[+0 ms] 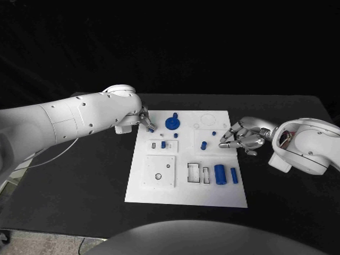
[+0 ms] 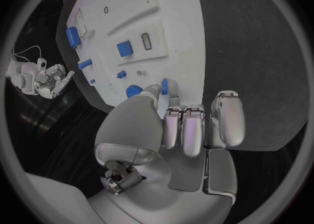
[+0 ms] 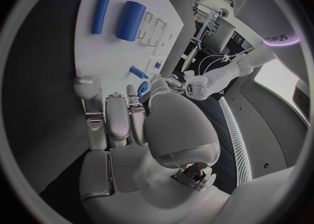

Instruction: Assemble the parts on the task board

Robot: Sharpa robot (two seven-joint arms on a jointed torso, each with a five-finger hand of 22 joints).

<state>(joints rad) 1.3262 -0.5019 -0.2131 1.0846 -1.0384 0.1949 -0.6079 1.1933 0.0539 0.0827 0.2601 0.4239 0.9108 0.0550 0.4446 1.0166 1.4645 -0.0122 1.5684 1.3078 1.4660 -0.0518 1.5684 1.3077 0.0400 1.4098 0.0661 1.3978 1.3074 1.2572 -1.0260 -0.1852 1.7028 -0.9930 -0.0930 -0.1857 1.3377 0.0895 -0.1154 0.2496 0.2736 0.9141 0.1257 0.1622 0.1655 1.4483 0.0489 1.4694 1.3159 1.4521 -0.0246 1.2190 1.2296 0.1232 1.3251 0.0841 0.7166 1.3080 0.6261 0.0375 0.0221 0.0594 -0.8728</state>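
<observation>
My left hand [image 1: 143, 121] sits at the far left corner of the task board [image 1: 187, 186], fingers drawn together; in the left wrist view the thumb and a fingertip [image 2: 173, 101] are closing on one small blue peg [image 2: 165, 85] near the board's edge. Next along, beside that hand, one large blue gear [image 1: 172, 124] stands near the board's far edge. Below it I count one short blue peg [image 1: 163, 144] seated in a small raised block, with a tiny blue piece [image 1: 175, 135] just above that block. The near left part of the board carries one raised white square plate [image 1: 159, 171] with two round holes in it. Toward the middle, one blue pin [image 1: 203, 145] lies loose on the board and one very small blue piece [image 1: 214, 132] lies beyond it. Near the board's near right corner, one thick blue cylinder [image 1: 220, 173] and one thinner blue cylinder [image 1: 234, 175] lie side by side, just right of two rectangular recesses. My right hand [image 1: 245, 138] hovers over the board's right edge, level with the loose pin, fingers curled loosely inward; I see nothing in its grasp in the right wrist view, and its fingertips do not touch the board.
</observation>
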